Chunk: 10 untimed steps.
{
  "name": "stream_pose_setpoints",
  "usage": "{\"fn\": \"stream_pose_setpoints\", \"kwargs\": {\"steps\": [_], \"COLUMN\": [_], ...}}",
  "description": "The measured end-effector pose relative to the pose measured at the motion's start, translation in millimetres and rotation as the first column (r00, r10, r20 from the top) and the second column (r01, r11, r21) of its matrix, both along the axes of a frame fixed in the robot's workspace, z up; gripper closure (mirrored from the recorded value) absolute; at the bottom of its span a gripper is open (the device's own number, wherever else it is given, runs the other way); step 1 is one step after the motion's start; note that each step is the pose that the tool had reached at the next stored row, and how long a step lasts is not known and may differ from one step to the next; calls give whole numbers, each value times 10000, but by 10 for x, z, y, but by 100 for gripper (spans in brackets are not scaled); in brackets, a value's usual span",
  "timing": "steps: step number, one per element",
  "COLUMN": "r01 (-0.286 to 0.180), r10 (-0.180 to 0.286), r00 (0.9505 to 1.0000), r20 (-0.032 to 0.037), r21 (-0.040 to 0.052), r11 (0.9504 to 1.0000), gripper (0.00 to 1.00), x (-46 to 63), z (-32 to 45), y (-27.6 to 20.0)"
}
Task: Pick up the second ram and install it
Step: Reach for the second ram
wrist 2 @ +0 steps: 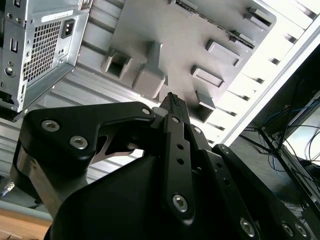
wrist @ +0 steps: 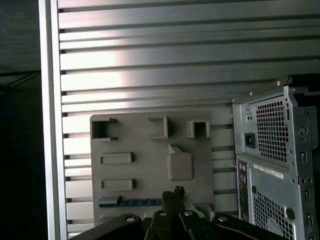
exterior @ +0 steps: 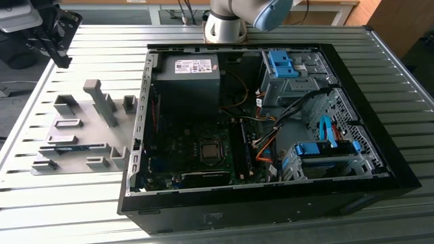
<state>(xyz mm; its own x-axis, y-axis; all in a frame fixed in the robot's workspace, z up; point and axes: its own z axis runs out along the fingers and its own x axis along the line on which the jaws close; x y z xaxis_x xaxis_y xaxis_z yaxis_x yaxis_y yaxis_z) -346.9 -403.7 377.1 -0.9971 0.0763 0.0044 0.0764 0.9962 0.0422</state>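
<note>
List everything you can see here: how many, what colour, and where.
table: one, silver slatted metal, under everything.
computer case: one, black, lid off, on the table.
power supply: one, dark grey, inside the case.
drive brackets: two, bright blue, inside the case, towards the exterior view's right.
holder plate: one, grey, on the exterior view's left of the case.
second ram: one, blue-green, lying in the holder plate.
arm: one, grey and blue, behind the case.
tool: one, black, shut, empty, above the holder plate.
</note>
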Motion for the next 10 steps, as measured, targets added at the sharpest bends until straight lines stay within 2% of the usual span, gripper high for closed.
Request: {"fn": "stream_pose_setpoints", "kwargs": {"steps": [10], "r01": [-1], "r10": [1], "r00": [10000], "r20": [0], "r21": [0], "r11": [10000], "gripper": [89], "x": [-34], "z": [-1], "y": [0]}}
